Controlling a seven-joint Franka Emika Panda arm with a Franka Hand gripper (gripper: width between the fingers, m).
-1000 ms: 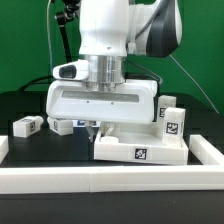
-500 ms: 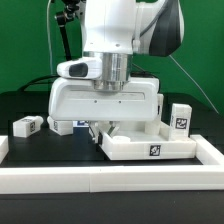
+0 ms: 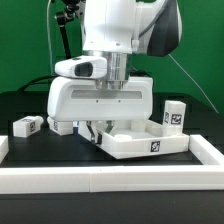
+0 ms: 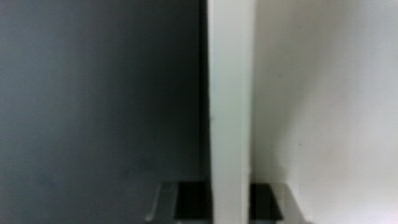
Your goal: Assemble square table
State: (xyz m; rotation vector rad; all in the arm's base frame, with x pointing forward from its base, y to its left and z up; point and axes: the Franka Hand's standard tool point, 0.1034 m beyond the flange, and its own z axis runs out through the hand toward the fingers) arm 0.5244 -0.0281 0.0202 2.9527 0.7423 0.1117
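inspector: state of the jaws?

recorder: closed, clamped on the raised rim of the square slab (image 3: 140, 141), at the middle of its side toward the exterior view's left. confirmed in the wrist view: found the rim edge-on as a thin white strip, pinched between two dark finger pads (image 4: 189, 198).

inspector: position of the square slab?

recorder: found low over the black bench (image 3: 40, 145), under the arm (image 3: 110, 35) and its broad white housing (image 3: 105, 100). cannot tell whether resting flat or raised a little. noted one black-and-white tag (image 3: 157, 146) on the slab's front wall.

inspector: legs?

recorder: counted four in view, one mostly hidden behind the housing. noted an upright leg (image 3: 175, 114) standing on the slab, at its far corner toward the exterior view's right, tag facing the camera. noted a near leg (image 3: 62, 126) lying on the bench beside the slab toward the exterior view's left, partly hidden behind the housing. noted an outer leg (image 3: 27, 125) farther the same way, well apart from the slab, tag showing.

inspector: anything else around the slab?

recorder: logged a long white front rail (image 3: 110, 178) on the near side of the slab, close but apart, and a side rail (image 3: 213, 150) beyond the slab toward the exterior view's right.
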